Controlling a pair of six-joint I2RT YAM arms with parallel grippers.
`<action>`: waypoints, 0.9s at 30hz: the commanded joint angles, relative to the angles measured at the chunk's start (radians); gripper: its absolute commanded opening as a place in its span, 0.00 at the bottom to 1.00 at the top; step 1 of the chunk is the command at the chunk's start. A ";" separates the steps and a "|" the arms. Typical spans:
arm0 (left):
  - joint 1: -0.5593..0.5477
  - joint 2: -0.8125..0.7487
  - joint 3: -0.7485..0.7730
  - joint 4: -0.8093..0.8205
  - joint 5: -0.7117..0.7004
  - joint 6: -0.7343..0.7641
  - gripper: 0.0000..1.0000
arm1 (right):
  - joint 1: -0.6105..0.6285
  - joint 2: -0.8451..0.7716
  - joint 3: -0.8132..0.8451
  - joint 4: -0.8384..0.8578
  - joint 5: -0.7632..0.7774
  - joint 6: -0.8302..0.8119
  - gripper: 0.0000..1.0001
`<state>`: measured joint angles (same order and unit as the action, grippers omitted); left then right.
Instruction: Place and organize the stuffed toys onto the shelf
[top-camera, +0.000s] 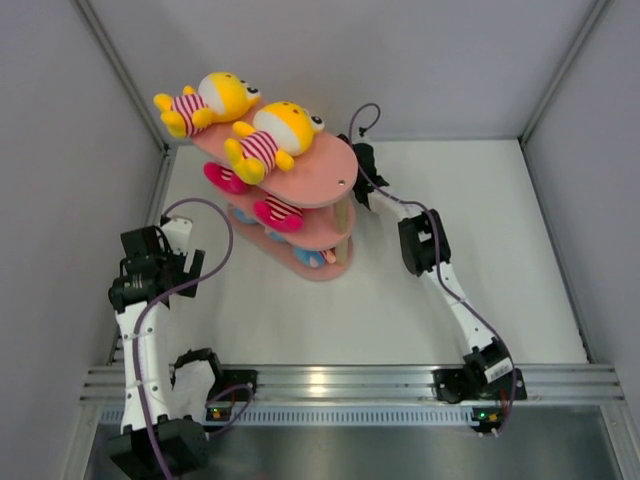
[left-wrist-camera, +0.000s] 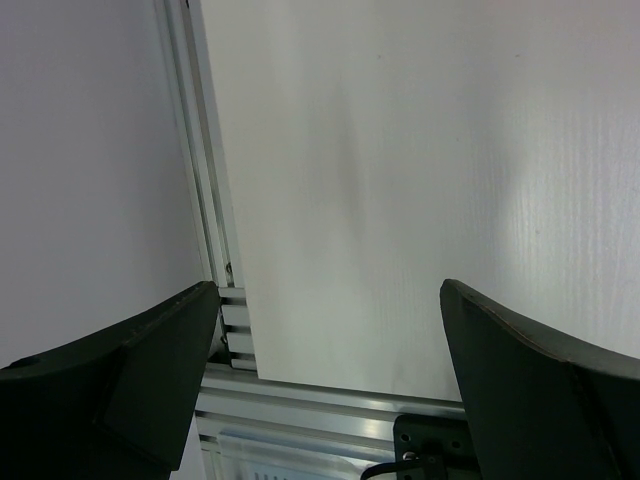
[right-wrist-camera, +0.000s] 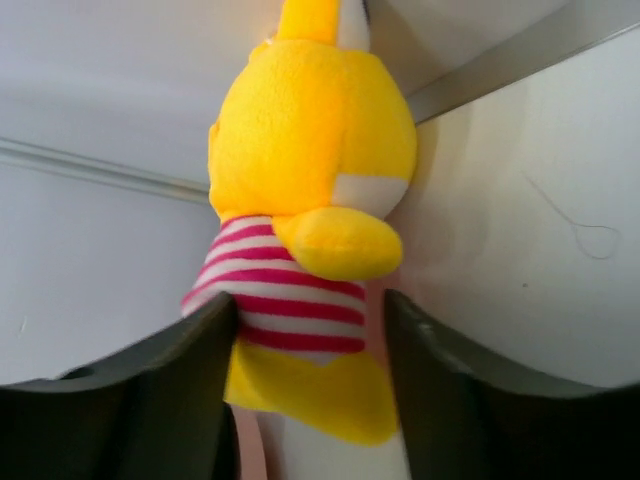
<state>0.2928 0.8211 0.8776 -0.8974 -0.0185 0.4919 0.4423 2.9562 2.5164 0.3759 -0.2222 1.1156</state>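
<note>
The pink three-tier shelf (top-camera: 325, 175) stands at the back left of the table. Two yellow stuffed toys (top-camera: 215, 100) (top-camera: 272, 135) in striped shirts lie on its top board. Two pink toys (top-camera: 228, 178) (top-camera: 278, 213) lie on the middle board. A bit of blue (top-camera: 310, 257) shows on the bottom board. My right gripper (top-camera: 355, 160) is at the top board's right end and is open. In the right wrist view its fingers (right-wrist-camera: 310, 298) flank the lower body of a yellow toy (right-wrist-camera: 310, 130). My left gripper (top-camera: 180, 262) (left-wrist-camera: 328, 285) is open and empty near the left wall.
An aluminium rail (top-camera: 350, 380) (left-wrist-camera: 300, 400) runs along the table's near edge. Grey walls enclose the table on the left (left-wrist-camera: 90, 150), back and right. The right arm (top-camera: 440, 280) stretches diagonally across the right half of the table.
</note>
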 joint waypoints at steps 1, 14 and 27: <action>0.005 0.006 0.037 0.038 -0.021 -0.009 0.98 | 0.006 0.046 0.041 -0.012 0.129 0.020 0.54; 0.005 -0.007 0.023 0.037 -0.041 -0.001 0.98 | -0.017 -0.074 -0.193 0.119 0.061 0.019 0.00; 0.002 -0.005 0.136 0.017 0.084 -0.050 0.95 | -0.206 -0.799 -0.885 0.317 0.038 -0.204 0.00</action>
<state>0.2928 0.8238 0.9276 -0.8989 -0.0116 0.4793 0.2882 2.4104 1.7035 0.5770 -0.2016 1.0309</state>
